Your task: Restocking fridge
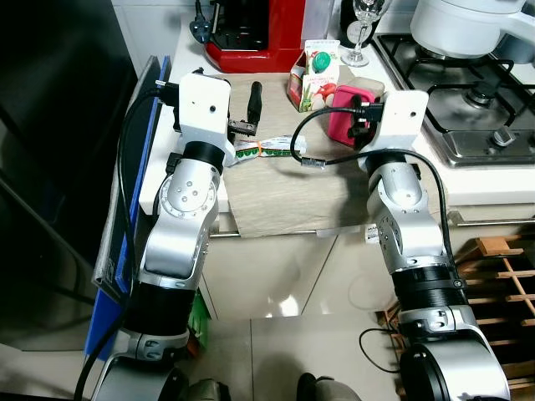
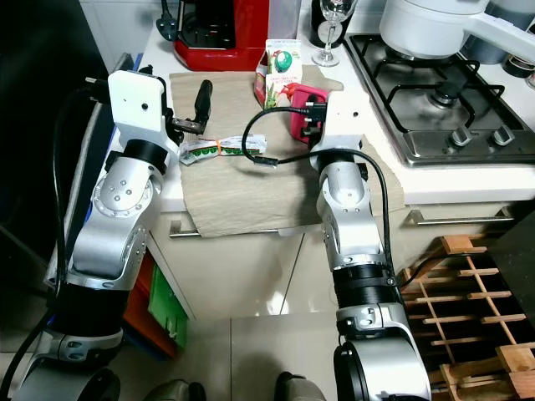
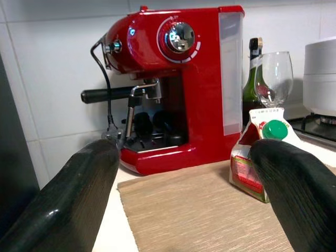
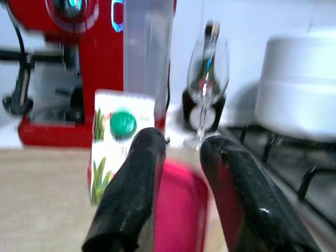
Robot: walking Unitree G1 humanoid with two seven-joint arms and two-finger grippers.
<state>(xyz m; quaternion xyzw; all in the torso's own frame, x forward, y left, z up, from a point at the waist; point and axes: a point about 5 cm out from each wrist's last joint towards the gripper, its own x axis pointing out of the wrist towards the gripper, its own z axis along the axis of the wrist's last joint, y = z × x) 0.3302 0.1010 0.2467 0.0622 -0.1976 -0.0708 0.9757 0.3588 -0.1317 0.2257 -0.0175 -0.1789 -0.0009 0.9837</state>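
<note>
A white juice carton (image 1: 316,75) with a green cap stands upright at the back of a beige mat (image 1: 284,200) on the counter. A pink container (image 1: 343,113) sits just right of it. A green and white packet (image 1: 263,149) lies flat on the mat further left. My left gripper (image 3: 186,152) hovers over the mat's left part, open wide and holding nothing, with the carton (image 3: 260,157) ahead by one finger. My right gripper (image 4: 182,142) hangs just above the pink container (image 4: 178,210), its fingers a narrow gap apart and holding nothing.
A red coffee machine (image 1: 251,33) stands behind the mat, with a wine glass (image 1: 361,25) and a dark bottle (image 3: 254,52) beside it. A gas hob (image 1: 468,92) with a white pot (image 1: 468,25) is to the right. The dark fridge (image 1: 58,167) stands at my left, and a wooden rack (image 1: 501,276) sits low on the right.
</note>
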